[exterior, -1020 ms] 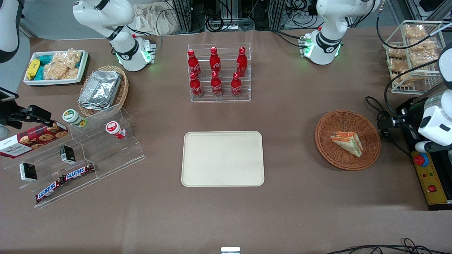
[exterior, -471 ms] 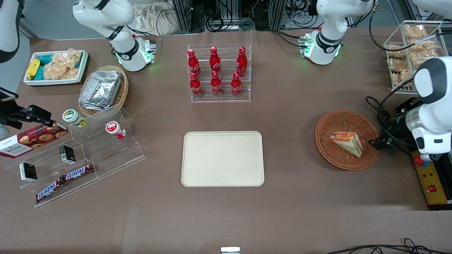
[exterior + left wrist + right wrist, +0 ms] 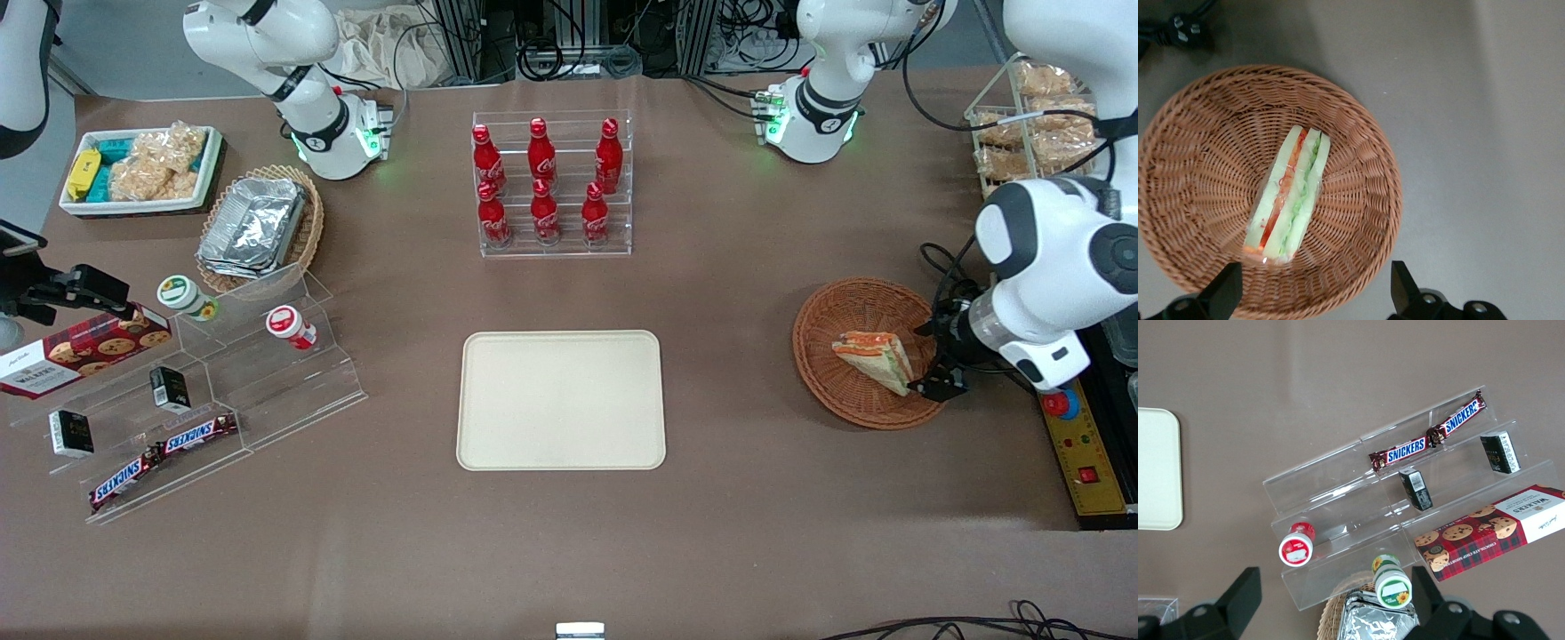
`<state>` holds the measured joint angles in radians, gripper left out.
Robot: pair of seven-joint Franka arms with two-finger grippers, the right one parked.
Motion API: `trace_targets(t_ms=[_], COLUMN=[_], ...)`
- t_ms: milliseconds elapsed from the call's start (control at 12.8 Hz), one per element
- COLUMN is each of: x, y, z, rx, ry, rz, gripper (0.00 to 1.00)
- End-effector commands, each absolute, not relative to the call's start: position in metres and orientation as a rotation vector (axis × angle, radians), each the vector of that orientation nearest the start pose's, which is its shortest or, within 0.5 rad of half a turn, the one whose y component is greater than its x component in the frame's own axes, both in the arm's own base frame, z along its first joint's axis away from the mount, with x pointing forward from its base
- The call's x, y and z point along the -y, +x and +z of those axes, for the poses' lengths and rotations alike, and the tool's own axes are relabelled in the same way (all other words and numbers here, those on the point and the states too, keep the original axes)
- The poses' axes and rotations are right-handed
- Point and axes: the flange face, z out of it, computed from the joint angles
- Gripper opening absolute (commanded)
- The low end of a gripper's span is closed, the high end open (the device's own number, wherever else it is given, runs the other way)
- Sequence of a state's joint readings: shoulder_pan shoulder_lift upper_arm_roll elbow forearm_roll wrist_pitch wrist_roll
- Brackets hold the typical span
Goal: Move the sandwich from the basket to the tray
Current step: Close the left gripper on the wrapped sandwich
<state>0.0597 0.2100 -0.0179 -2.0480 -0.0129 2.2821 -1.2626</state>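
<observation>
My gripper [image 3: 935,373] hangs over the working-arm edge of the round reddish-brown woven wicker basket [image 3: 853,311], fingers spread wide and holding nothing; one black fingertip [image 3: 1223,291] shows over the rim, the other over bare table. The small triangular clear-wrapped sandwich [image 3: 876,358] lies in the basket, just beside the gripper, not touched. In the wrist view it stands on edge, white bread outside, red and green filling stripes facing up [image 3: 1288,195]. Judgement: the wide opening is meant to straddle the wedge across its bread faces. The wrap looks glossy and may slip; the bread will squash. The large flat cream-beige rectangular tray [image 3: 561,400] sits well apart, toward the table's middle.
</observation>
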Motion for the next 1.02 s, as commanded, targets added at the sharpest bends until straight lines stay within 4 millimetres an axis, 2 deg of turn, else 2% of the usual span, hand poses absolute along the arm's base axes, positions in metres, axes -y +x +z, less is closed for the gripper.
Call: trace_targets(t_ms=[0, 157, 471, 549, 784, 941], x=[-0.023, -0.022, -0.02, -0.02, -0.018, -0.016], y=[0.57, 0.558, 0.552, 0.553, 0.561, 0.559], z=[0.313, 0.294, 0.273, 0.274, 0.303, 0.298], rx=[1.991, 1.998, 1.939, 1.938, 1.945, 1.935], ry=[-2.474, -2.48, -2.478, -2.48, -2.492, -2.471], rz=[-0.027, -0.049, -0.015, -0.02, -0.052, -0.01], gripper=[1.0, 1.0, 1.0, 1.0, 1.0, 1.0])
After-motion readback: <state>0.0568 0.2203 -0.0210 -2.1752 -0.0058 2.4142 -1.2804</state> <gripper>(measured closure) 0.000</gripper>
